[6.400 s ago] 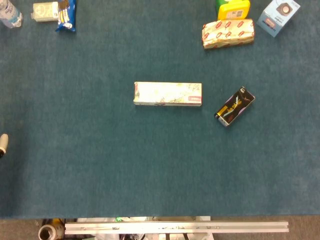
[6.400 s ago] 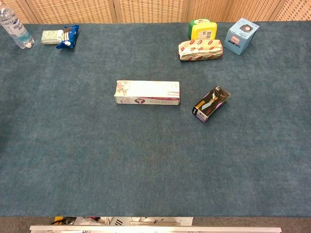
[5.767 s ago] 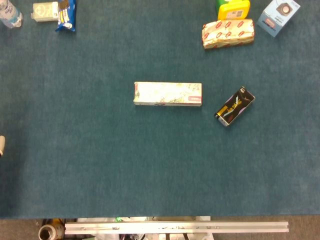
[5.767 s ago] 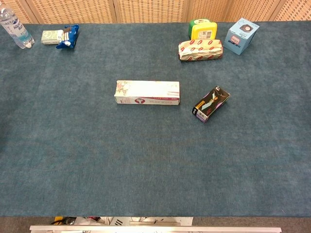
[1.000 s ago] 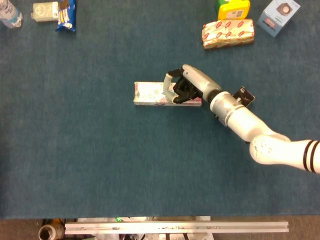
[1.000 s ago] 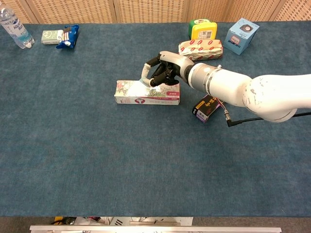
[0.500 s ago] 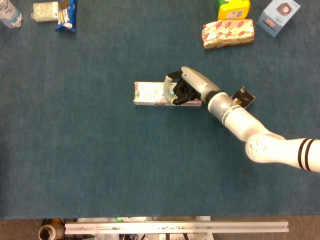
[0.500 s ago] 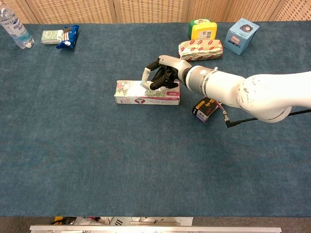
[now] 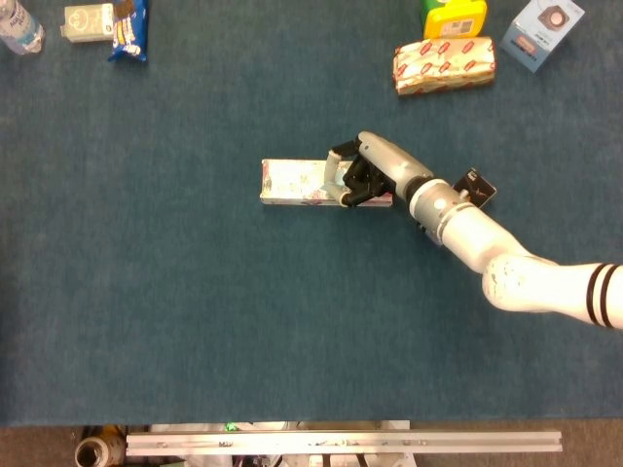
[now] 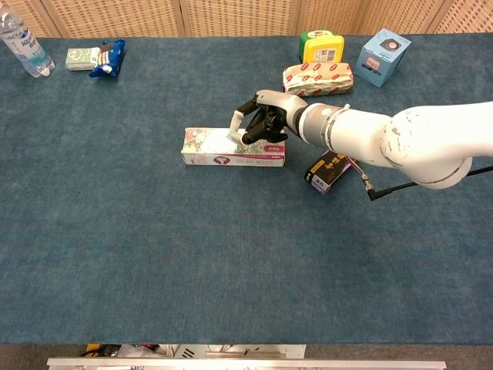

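Hovering over long floral box point(image 9: 302, 182) | right robot hand point(image 9: 362, 172) above it | label unreadable

We see a long white box point(image 9: 302, 183) with a pale floral print and a pink label, lying flat on its broad side, lengthwise left to right. Our right hand point(image 9: 362, 173) sits over its right end, fingers curled above the box; most of the box stretches out to the hand's left.
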### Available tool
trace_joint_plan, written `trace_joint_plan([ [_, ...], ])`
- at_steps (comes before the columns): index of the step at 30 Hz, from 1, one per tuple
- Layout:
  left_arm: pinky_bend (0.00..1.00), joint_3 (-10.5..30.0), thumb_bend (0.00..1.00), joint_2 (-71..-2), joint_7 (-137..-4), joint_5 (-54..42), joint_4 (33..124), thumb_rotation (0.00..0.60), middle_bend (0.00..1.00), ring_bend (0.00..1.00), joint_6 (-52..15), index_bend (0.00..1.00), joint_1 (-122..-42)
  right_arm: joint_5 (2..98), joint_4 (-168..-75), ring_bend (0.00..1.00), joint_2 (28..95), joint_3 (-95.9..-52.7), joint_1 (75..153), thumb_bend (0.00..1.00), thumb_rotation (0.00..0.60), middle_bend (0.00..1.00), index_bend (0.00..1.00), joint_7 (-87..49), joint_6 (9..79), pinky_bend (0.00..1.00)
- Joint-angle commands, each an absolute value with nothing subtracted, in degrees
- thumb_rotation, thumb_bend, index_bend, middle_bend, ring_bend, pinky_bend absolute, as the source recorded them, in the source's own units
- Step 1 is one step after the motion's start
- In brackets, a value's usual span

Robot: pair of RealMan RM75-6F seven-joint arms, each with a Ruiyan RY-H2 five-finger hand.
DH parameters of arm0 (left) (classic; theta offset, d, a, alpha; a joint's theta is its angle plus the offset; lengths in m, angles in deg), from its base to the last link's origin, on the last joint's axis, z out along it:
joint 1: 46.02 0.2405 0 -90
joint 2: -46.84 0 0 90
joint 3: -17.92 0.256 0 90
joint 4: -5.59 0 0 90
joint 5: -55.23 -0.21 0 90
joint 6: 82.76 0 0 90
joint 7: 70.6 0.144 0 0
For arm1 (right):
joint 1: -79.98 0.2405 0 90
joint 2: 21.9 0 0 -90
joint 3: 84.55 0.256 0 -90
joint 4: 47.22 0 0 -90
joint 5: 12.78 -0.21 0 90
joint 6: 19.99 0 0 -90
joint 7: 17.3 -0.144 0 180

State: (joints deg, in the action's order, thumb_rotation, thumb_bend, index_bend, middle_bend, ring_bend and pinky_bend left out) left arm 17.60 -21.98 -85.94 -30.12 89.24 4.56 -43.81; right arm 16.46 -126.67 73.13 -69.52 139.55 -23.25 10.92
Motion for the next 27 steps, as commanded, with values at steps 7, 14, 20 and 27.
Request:
trace_joint_plan([
  [7, 0.07, 17.67, 0.36, -21.92, -86.15, -30.28, 89.25, 0.6, 0.17, 0.17, 4.44, 0.07, -43.88, 10.17, -128.73, 1.0, 70.81, -70.65, 141.46, 0.44, 0.6, 1.0, 0.64, -22.95, 10.39, 1.0],
  [14, 0.07, 17.7, 0.36, -21.92, -86.41, -30.36, 89.09, 0.6, 0.17, 0.17, 4.42, 0.07, -43.89, 7.09, -129.35, 1.0, 69.79, -71.34, 142.65, 0.44, 0.6, 1.0, 0.63, -23.09, 9.93, 1.0],
  [20, 0.07, 17.8, 0.36, -21.89, -86.54, -30.33, 89.04, 0.6, 0.16, 0.17, 4.31, 0.07, -43.84, 4.04, -129.42, 1.0, 69.26, -72.26, 144.18, 0.44, 0.6, 1.0, 0.62, -23.07, 9.46, 1.0],
  [27, 0.07, 17.83, 0.36, -21.95, -86.79, -30.28, 88.77, 0.6, 0.16, 0.17, 4.13, 0.07, -43.88, 1.32, -129.18, 1.0, 69.22, -73.58, 145.65, 0.44, 0.6, 1.0, 0.62, -22.5, 10.14, 1.0],
])
